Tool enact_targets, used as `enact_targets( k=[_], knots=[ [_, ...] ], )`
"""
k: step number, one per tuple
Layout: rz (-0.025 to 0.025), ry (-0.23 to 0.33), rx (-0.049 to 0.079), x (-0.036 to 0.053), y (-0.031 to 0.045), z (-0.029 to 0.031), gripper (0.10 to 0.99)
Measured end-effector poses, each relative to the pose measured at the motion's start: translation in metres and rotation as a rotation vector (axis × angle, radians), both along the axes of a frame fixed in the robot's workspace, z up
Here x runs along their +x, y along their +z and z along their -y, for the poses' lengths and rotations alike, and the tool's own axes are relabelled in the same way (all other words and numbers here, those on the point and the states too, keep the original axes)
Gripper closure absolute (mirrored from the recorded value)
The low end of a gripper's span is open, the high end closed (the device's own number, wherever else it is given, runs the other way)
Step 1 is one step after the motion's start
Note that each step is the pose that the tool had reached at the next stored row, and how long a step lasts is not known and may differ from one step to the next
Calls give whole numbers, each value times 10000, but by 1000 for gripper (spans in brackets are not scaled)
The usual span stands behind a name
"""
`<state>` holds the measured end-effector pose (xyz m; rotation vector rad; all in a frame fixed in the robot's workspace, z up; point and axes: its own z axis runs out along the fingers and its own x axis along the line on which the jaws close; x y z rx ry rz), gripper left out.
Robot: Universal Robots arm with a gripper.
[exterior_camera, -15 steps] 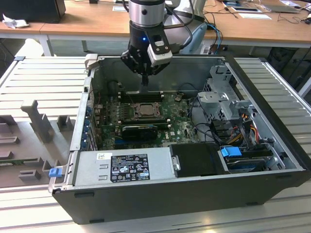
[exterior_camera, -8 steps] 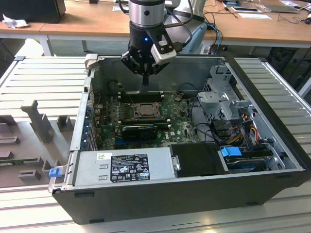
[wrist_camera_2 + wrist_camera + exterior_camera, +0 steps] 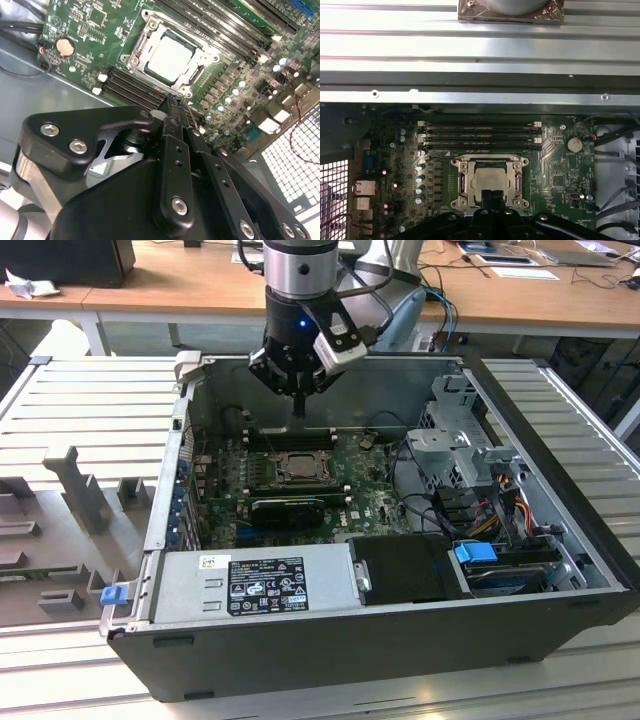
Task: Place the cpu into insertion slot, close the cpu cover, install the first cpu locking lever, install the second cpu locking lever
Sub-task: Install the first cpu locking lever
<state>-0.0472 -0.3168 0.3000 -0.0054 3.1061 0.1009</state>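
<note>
The cpu (image 3: 170,59) (image 3: 490,181) shows its pale silver top and lies flat in the insertion slot (image 3: 131,60) on the green motherboard. The cpu cover (image 3: 151,27) (image 3: 490,161) is a silver frame lying down around the chip, its window showing the chip's top. My gripper (image 3: 300,410) hangs above the board inside the open computer case, a little beyond the slot (image 3: 300,469) in the exterior view. Its black fingers (image 3: 175,145) are pressed together with nothing between them, and their tip (image 3: 492,195) stands just off one edge of the cover.
Long black memory connectors (image 3: 480,134) run beside the slot. A grey power supply (image 3: 260,580) fills the case's near side. A drive cage (image 3: 465,450) with cables stands at the exterior view's right. Case walls (image 3: 175,470) ring the board. A grey fixture plate (image 3: 60,530) lies outside.
</note>
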Motion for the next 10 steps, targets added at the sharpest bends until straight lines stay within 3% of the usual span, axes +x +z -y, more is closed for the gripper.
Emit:
enact_targets(
  k=[6, 10],
  knots=[
    [-1, 0, 12, -123, -31, 0, 980],
    [-1, 0, 11, -142, -47, 0, 980]
  ],
)
